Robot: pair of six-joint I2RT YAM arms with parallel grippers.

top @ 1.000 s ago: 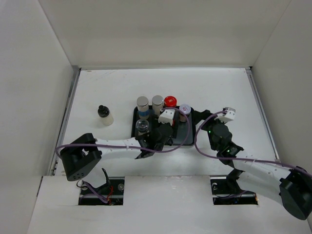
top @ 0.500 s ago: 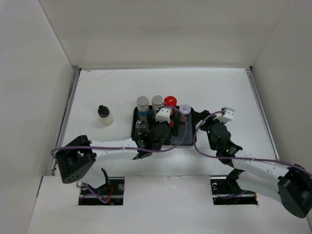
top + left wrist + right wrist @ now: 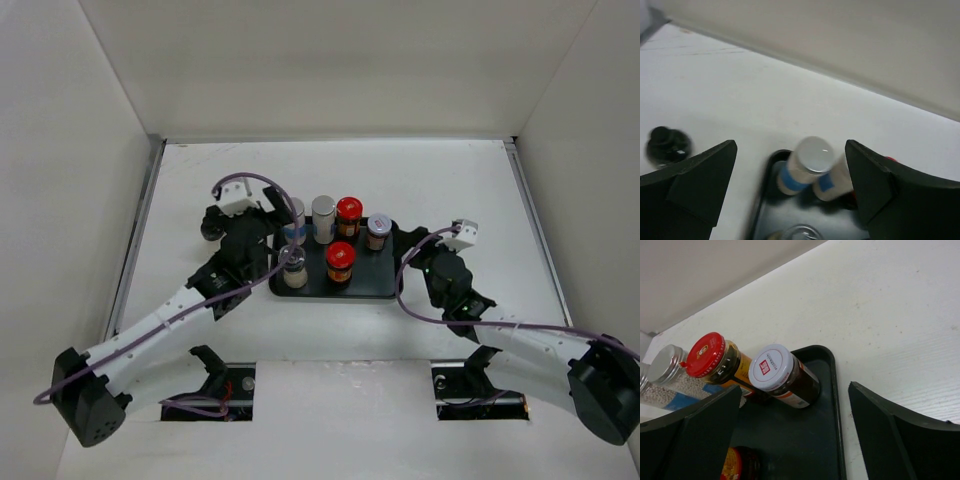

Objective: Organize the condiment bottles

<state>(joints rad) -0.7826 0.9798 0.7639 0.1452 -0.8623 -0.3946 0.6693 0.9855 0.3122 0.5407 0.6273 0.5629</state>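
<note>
A black tray (image 3: 385, 287) holds six condiment bottles. Two silver-capped cylinders (image 3: 323, 216) stand at its back left, then a red-lidded jar (image 3: 348, 212) and a silvery-lidded jar (image 3: 379, 230). In front stand a clear shaker (image 3: 294, 266) and a second red-lidded jar (image 3: 341, 260). A black-capped bottle (image 3: 666, 145) stands on the table left of the tray, mostly under my left arm in the top view. My left gripper (image 3: 247, 222) hangs open by the tray's left back corner, empty (image 3: 790, 150). My right gripper (image 3: 440, 268) is open at the tray's right edge, empty (image 3: 795, 392).
White walls close the table in at the back and on both sides. Purple cables loop over both arms. In the right wrist view the tray's right rim (image 3: 836, 390) runs between my fingers, with bare tray floor in front of the silvery-lidded jar (image 3: 775, 371).
My left gripper opened, left the second red-lidded jar at the tray's front and drew back left to the tray's back corner. The right arm barely moved.
</note>
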